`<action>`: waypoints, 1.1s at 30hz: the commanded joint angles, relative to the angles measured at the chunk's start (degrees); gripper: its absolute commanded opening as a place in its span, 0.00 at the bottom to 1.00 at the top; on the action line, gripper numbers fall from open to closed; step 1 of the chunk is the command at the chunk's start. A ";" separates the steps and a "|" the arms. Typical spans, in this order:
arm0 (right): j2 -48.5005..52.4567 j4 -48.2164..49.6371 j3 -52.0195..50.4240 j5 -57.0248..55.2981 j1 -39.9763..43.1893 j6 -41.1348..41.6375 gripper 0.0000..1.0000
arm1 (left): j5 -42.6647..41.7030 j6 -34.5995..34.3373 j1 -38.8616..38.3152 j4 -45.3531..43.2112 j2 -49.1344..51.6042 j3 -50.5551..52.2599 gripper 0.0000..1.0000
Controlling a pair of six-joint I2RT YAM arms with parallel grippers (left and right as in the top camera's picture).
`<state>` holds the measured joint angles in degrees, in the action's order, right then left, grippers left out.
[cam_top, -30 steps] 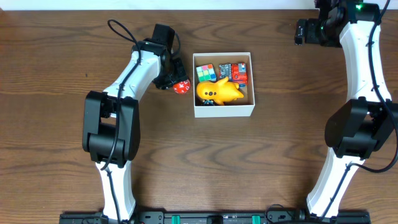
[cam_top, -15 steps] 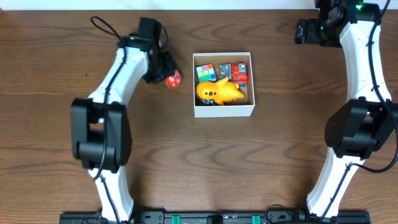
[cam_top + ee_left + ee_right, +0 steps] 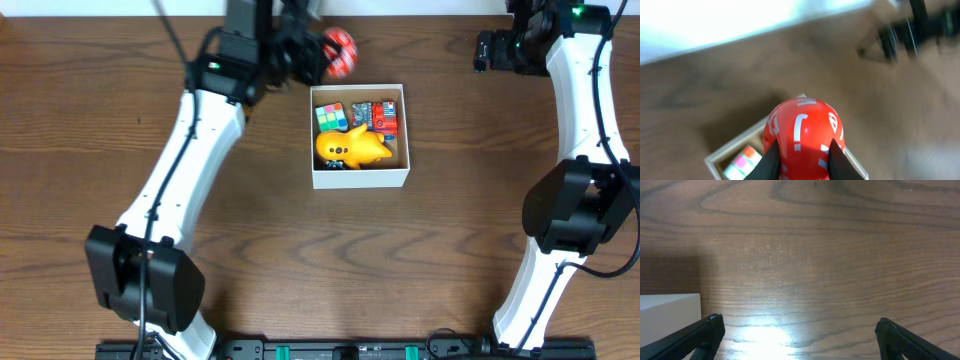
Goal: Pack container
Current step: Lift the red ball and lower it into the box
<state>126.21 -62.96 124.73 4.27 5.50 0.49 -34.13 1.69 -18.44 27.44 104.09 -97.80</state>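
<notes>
overhead view: left gripper [image 3: 803, 157] pinches a red ball [image 3: 341, 52] near the container's [image 3: 360, 179] far edge; right gripper [image 3: 800, 334] spread apart.

You have one square, shallow white cardboard box [image 3: 360, 178] with a tan inside, on one brown wooden table [image 3: 300, 260]. Inside it you can count four toys: one yellow duck-shaped plastic toy [image 3: 352, 147], one multicoloured puzzle cube [image 3: 328, 118], one small dark block with teal marks [image 3: 360, 112] and one red patterned block [image 3: 386, 117]. Outside the box there is one red ball with white markings [image 3: 805, 127], so five toys in all. You have two white robot arms and two black grippers: one left gripper [image 3: 805, 160] and one right gripper [image 3: 800, 335].
</notes>
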 commanded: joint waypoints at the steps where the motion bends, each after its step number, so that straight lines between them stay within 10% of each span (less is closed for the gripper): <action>1: 0.02 -0.02 1.11 0.22 0.33 0.74 0.99 | -4.48 17.14 -1.36 4.57 1.75 0.07 0.06; 17: 0.02 0.00 1.11 0.22 0.33 0.74 0.99 | -13.00 23.58 -5.99 7.19 11.06 0.07 0.05; 33: 0.02 0.00 1.11 0.22 0.33 0.74 0.99 | -12.81 23.56 -6.67 11.32 11.87 0.07 0.71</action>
<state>126.21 -62.96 124.73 4.27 5.50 0.49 -46.13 24.58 -24.93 38.68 115.98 -97.76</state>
